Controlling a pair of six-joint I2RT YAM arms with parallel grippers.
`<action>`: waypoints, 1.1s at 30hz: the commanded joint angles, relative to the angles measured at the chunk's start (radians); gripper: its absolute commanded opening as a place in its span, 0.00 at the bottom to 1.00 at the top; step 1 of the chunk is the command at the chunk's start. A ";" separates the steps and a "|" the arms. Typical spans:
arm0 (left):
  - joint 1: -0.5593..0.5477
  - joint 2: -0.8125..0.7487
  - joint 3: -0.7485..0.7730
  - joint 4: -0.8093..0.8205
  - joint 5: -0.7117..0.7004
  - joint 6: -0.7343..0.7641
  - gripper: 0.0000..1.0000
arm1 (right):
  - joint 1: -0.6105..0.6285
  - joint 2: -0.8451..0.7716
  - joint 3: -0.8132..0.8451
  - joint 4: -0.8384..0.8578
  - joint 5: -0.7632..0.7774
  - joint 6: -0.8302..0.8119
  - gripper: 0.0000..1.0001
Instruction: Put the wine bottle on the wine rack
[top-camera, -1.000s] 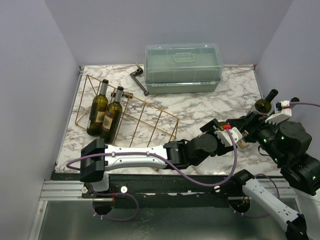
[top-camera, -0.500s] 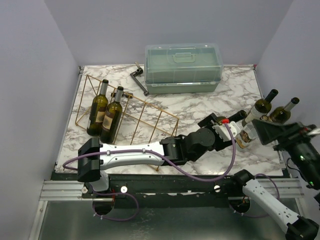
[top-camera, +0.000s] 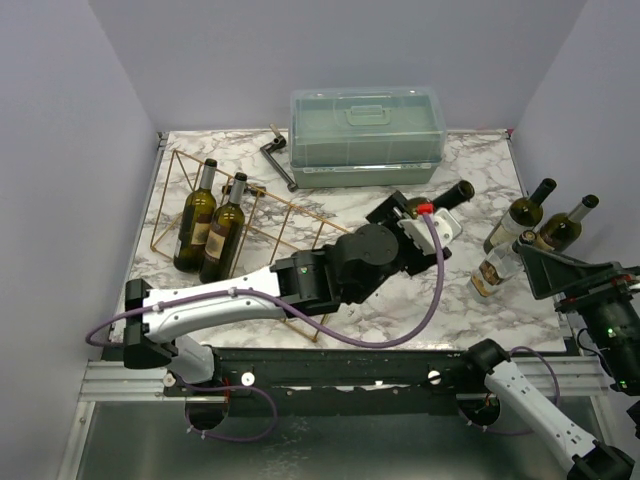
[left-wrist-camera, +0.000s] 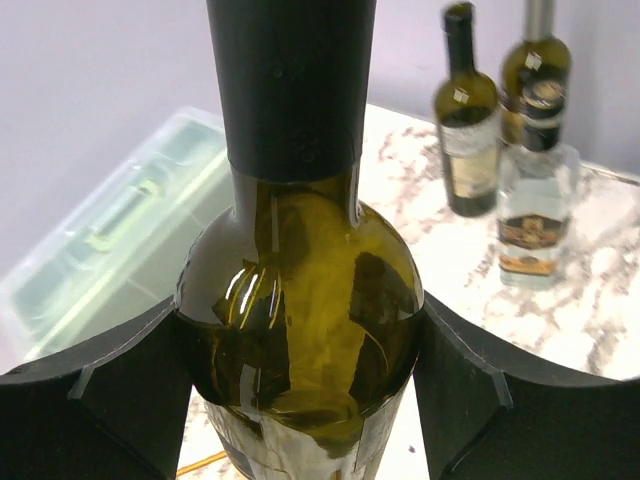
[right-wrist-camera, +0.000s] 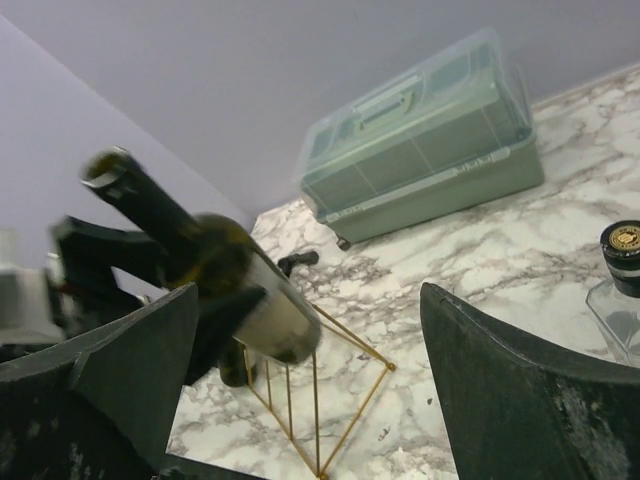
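Note:
My left gripper (top-camera: 418, 216) is shut on a dark green wine bottle (top-camera: 440, 200) and holds it above the table, just right of the wine rack's end, neck pointing to the far right. In the left wrist view both fingers clamp the bottle's shoulder (left-wrist-camera: 300, 290). The gold wire wine rack (top-camera: 300, 232) lies across the left half of the table and holds two dark bottles (top-camera: 210, 222) at its left end. My right gripper (top-camera: 553, 270) is open and empty at the near right. Its view shows the held bottle (right-wrist-camera: 235, 285) above the rack (right-wrist-camera: 330, 395).
A translucent green lidded box (top-camera: 366, 135) stands at the back. A black tool (top-camera: 277, 160) lies to its left. Two dark bottles (top-camera: 522, 212) and a clear bottle (top-camera: 492, 270) stand at the right edge, close to my right gripper.
My left arm has lifted the wine bottle away from the group at the right and carried it left and farther back. My right arm has pulled back to the near right.

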 joint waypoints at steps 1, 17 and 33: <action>0.044 -0.110 0.098 -0.022 -0.122 0.125 0.00 | 0.005 0.009 -0.047 0.004 -0.019 0.018 0.94; 0.574 -0.252 0.191 -0.155 -0.213 0.317 0.00 | 0.005 0.029 -0.123 0.013 -0.078 0.022 0.94; 1.267 -0.190 -0.115 0.079 -0.089 0.134 0.00 | 0.005 0.145 -0.113 -0.070 -0.151 0.025 0.94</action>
